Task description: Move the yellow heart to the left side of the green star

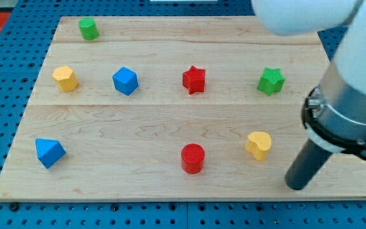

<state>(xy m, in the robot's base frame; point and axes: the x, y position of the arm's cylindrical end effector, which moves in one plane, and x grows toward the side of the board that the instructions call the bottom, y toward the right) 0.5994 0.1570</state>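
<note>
One yellow heart (258, 145) lies at seven o'clock from the green star (271, 81), well apart. My tip (295, 186), a plain rod with no end effector to open or close, rests at four o'clock of the heart.

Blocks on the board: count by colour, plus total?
Green: 2, the green cylinder and the green star
Yellow: 2, the yellow hexagon and the yellow heart
Blue: 2, the blue cube and the blue triangle
Red: 2, the red star and the red cylinder
Total: 8

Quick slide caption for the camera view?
My tip rests right of the yellow heart, not touching; the green star sits above.
</note>
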